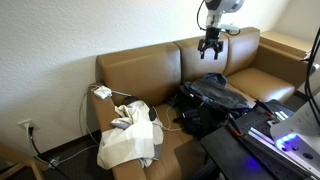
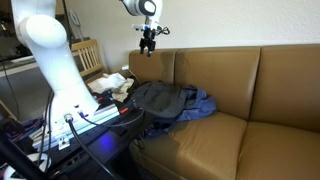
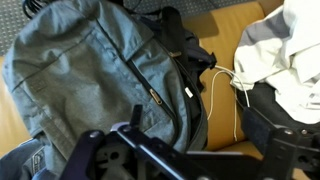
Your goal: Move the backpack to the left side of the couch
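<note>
The grey backpack (image 1: 215,95) lies flat on the middle cushion of the brown couch (image 1: 140,68); it shows in both exterior views (image 2: 160,100) and fills the left of the wrist view (image 3: 80,70). My gripper (image 1: 211,44) hangs well above the backpack, near the top of the couch's backrest (image 2: 148,44). In the wrist view its fingers (image 3: 190,150) are spread wide apart with nothing between them. It is open and not touching the backpack.
A white cloth bundle (image 1: 128,140) lies on the couch's end cushion beside the backpack (image 3: 290,50). A thin white cable (image 3: 225,90) runs across the seat. Blue fabric (image 2: 202,103) lies at the backpack's edge. A dark table with equipment (image 1: 270,130) stands in front.
</note>
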`<state>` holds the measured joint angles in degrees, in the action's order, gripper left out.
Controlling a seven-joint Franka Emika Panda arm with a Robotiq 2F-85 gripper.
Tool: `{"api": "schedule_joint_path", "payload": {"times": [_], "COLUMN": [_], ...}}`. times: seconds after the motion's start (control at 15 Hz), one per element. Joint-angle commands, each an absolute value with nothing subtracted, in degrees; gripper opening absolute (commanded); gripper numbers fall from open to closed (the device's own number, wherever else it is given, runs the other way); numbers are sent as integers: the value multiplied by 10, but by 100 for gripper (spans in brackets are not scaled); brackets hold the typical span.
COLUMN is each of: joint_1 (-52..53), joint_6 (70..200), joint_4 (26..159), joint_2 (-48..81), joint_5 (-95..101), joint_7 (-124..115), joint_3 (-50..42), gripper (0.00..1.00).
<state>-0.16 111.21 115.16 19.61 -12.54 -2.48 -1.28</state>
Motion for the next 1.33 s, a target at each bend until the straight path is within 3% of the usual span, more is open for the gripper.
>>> {"api": "schedule_joint_path", "payload": {"times": [0.0,0.27,0.6,1.07,1.27], "joint_1": [18,35,35,72,66], "joint_6": [1249,1258,1283,1612,1684], "joint_4": [1151,1112,1135,1367,1435], "joint_2": [301,426,406,258,223], "joint_5": [-130,-127,-124,-120,-136], "joint_7": [-78,-134,-123,-128,-108], "joint_3": [-1,4,3,9,41], "gripper": [100,100,100,100,100]}}
